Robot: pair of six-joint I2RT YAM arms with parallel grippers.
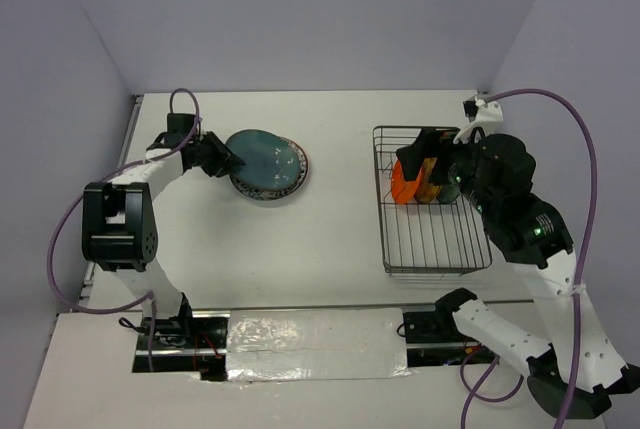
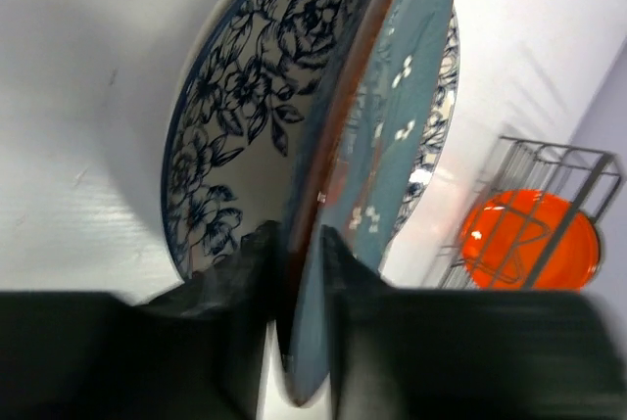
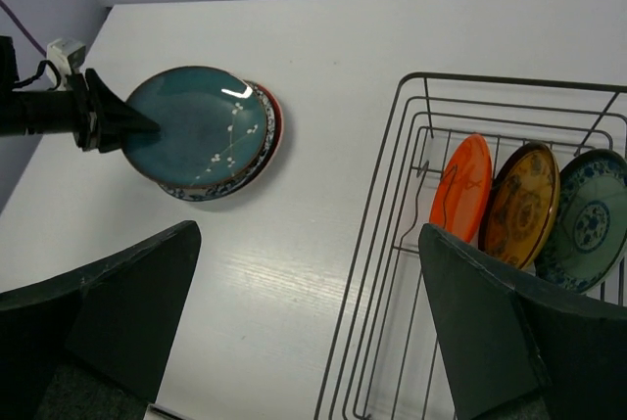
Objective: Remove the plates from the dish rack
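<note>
Left arm [image 1: 125, 219] reaches sideways, jaws straddling the teal plate [image 1: 262, 158] rim.

The plates looked like glazed ceramic: the teal plate [image 3: 201, 126] shone with a white highlight, and the orange plate [image 3: 460, 188] in the rack was just as glossy. The rack [image 1: 432, 244] was thin grey metal wire, smooth. The tabletop [image 1: 340, 129] was matt white. The tools' fingers [image 3: 108, 317] were dull black plastic, and a crinkled shiny strip [image 1: 315, 344] lay along the tabletop's near edge.
</note>
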